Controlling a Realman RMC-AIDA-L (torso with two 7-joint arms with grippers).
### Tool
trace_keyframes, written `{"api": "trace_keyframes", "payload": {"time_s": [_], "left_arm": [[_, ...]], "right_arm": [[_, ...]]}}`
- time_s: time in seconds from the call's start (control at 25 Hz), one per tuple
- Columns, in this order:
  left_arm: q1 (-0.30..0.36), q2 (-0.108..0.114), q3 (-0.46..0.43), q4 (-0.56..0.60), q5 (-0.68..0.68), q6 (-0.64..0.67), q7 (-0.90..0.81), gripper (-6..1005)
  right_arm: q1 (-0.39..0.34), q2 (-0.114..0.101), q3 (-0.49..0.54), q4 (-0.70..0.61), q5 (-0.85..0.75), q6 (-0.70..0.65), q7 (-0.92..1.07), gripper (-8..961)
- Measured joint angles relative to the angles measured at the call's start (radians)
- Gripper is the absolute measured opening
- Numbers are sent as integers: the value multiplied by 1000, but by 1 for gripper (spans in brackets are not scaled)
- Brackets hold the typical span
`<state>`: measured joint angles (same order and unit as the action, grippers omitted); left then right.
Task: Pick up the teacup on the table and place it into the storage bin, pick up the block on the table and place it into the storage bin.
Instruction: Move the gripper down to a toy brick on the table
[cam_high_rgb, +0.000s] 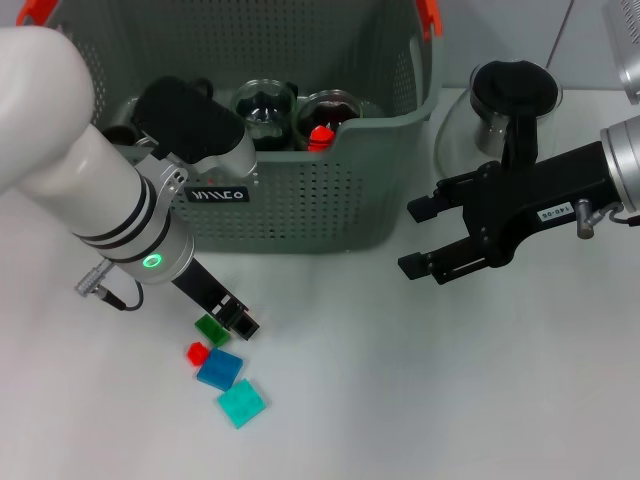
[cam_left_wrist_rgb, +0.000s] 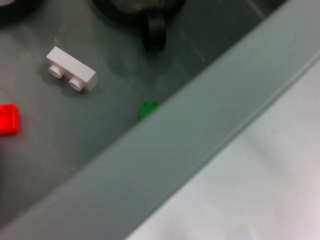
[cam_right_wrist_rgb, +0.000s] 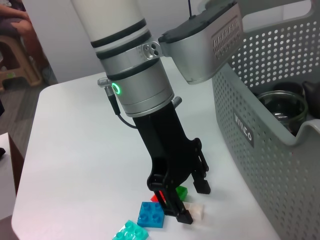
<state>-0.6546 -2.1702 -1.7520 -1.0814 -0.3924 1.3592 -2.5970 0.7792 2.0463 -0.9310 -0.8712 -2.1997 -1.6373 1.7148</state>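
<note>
My left gripper (cam_high_rgb: 238, 320) is low over the table in front of the storage bin (cam_high_rgb: 300, 200), open. A small green block (cam_high_rgb: 211, 328) lies right at its fingertips. In the right wrist view the green block (cam_right_wrist_rgb: 181, 192) sits between the spread fingers (cam_right_wrist_rgb: 202, 186), beside a white block (cam_right_wrist_rgb: 196, 210). Red (cam_high_rgb: 197, 352), blue (cam_high_rgb: 219, 369) and teal (cam_high_rgb: 241, 402) blocks lie just in front. Two glass teacups (cam_high_rgb: 265, 108) stand inside the bin. My right gripper (cam_high_rgb: 412, 238) hovers open to the bin's right, holding nothing.
A glass teapot (cam_high_rgb: 510, 100) with a black lid stands behind the right arm. In the left wrist view the bin floor holds a white block (cam_left_wrist_rgb: 71, 69), a red block (cam_left_wrist_rgb: 9, 120) and a small green piece (cam_left_wrist_rgb: 147, 109).
</note>
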Motion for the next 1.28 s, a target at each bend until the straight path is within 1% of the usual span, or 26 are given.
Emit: {"api": "trace_keyframes", "payload": {"time_s": [0.8, 1.04, 1.24, 1.28], "left_arm": [[0, 1, -3, 0, 2, 8, -3, 507], [0, 1, -4, -8, 1, 15, 1, 253], [-4, 3, -8, -11, -1, 30, 4, 190], [-5, 3, -8, -12, -3, 35, 6, 192]], "right_arm": [[0, 0, 0, 0, 0, 6, -1, 837], [0, 0, 0, 0, 1, 7, -2, 837], [-1, 0, 0, 0, 2, 7, -3, 838], [-1, 0, 0, 0, 2, 7, -3, 838]]}}
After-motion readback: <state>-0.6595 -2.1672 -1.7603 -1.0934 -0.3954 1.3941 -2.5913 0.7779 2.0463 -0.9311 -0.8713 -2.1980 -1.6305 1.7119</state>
